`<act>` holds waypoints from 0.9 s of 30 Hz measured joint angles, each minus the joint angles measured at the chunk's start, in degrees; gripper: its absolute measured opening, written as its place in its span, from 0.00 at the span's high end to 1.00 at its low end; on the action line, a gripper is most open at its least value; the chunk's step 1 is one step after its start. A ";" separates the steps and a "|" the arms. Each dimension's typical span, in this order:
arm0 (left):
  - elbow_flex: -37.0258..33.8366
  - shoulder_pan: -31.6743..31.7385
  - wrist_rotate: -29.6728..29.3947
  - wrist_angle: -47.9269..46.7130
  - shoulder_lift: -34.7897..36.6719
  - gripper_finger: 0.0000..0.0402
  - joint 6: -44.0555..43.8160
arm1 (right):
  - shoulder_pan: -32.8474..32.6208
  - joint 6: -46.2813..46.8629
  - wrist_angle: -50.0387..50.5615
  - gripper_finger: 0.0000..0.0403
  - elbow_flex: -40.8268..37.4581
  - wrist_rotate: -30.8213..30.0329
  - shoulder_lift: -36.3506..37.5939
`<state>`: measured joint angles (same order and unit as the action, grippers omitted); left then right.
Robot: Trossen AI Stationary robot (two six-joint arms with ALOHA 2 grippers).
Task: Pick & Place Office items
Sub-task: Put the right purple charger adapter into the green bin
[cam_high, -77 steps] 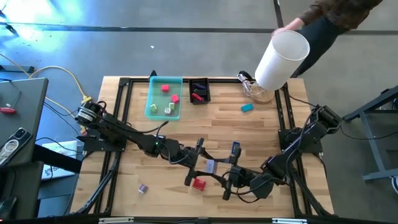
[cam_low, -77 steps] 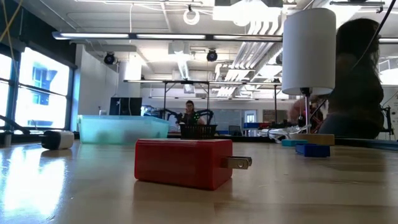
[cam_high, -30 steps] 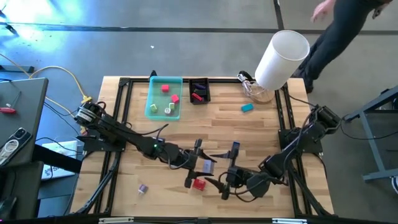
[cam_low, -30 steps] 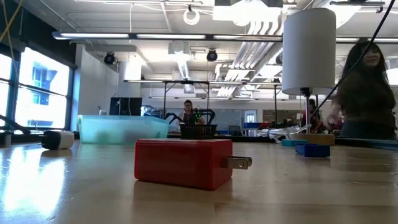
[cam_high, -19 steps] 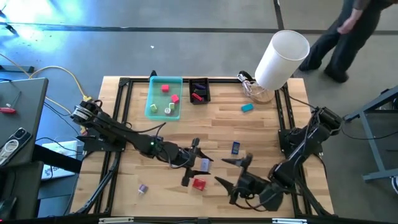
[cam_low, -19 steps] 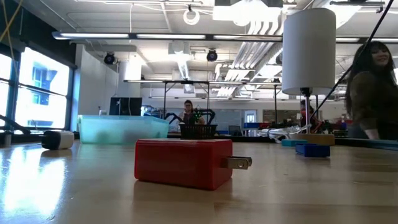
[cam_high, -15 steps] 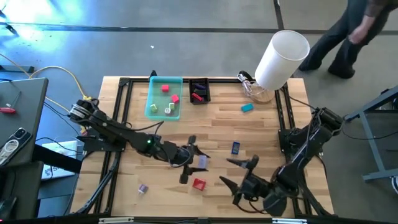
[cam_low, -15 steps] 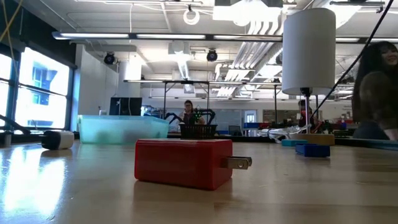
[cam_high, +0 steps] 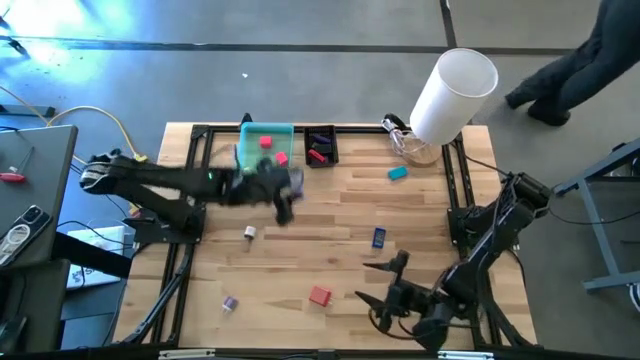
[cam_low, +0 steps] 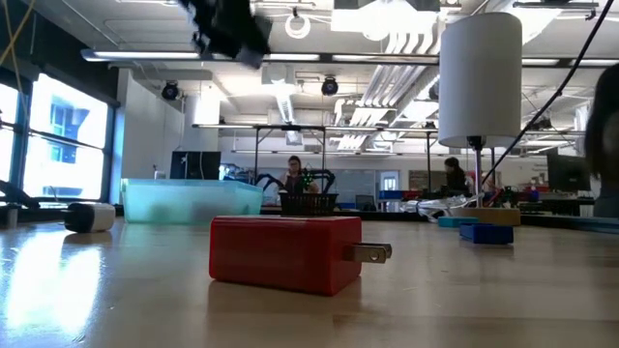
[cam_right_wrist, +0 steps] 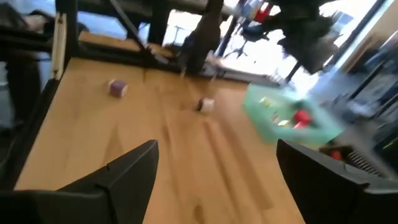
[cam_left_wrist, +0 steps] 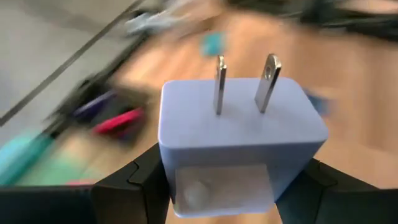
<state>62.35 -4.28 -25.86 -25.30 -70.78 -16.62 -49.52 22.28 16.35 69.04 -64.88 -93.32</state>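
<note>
Sorting partly done. Left hand, beside teal tray, pinching white plug adapter. Right hand spread, empty, at near desk edge. Still loose: red charger, blue piece, teal piece, two small pieces.

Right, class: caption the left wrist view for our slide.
Left gripper holds a pale plug adapter, prongs up, above the wooden table.

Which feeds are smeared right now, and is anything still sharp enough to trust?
High view: left claw is motion-blurred near the teal tray. Left wrist view: background streaked, but the white plug adapter it grips stays fairly crisp. Right wrist view: soft throughout. Low view: red adapter sharp.
</note>
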 joint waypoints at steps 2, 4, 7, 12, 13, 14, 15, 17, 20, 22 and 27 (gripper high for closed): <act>0.00 6.30 0.02 -6.68 1.12 0.49 -2.59 | 1.75 1.54 0.52 0.22 -0.07 4.11 0.00; 0.00 12.57 1.19 -12.88 1.26 0.49 -4.94 | 3.62 2.38 0.21 0.22 -0.50 8.31 0.02; -0.48 21.63 4.93 -18.19 0.58 0.49 -5.77 | 6.24 3.59 0.26 0.22 -1.53 13.11 0.02; -0.76 36.17 15.89 -16.06 -2.24 0.49 -3.90 | 10.67 4.13 -1.82 0.22 -4.17 16.54 0.02; -0.74 39.15 18.54 -15.54 -3.04 0.49 -3.80 | 11.48 4.13 -2.17 0.22 -4.51 17.35 0.02; -0.74 41.93 20.81 -15.87 -3.89 0.49 -3.81 | 12.36 4.24 -2.26 0.22 -4.65 18.36 0.02; -0.76 44.55 22.72 -16.24 -4.82 0.49 -3.83 | 13.14 4.73 -2.29 0.22 -4.80 19.47 0.02; -0.76 48.69 24.38 -16.07 -6.81 0.49 -3.78 | 14.60 5.09 -2.92 0.22 -5.06 22.00 0.02; -0.76 52.15 24.97 -17.07 -9.69 0.49 -3.73 | 16.12 5.03 -3.40 0.22 -5.14 25.05 0.02; -0.76 52.81 25.72 -17.09 -11.81 0.49 -3.57 | 16.80 4.96 -3.85 0.22 -5.14 26.31 0.04; -0.76 52.39 26.20 -17.02 -16.97 0.46 -2.45 | 17.47 4.94 -4.20 0.22 -5.14 27.69 0.04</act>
<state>61.58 48.10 0.34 -42.33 -87.75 -19.07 -32.05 27.22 12.14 63.90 -37.19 -93.27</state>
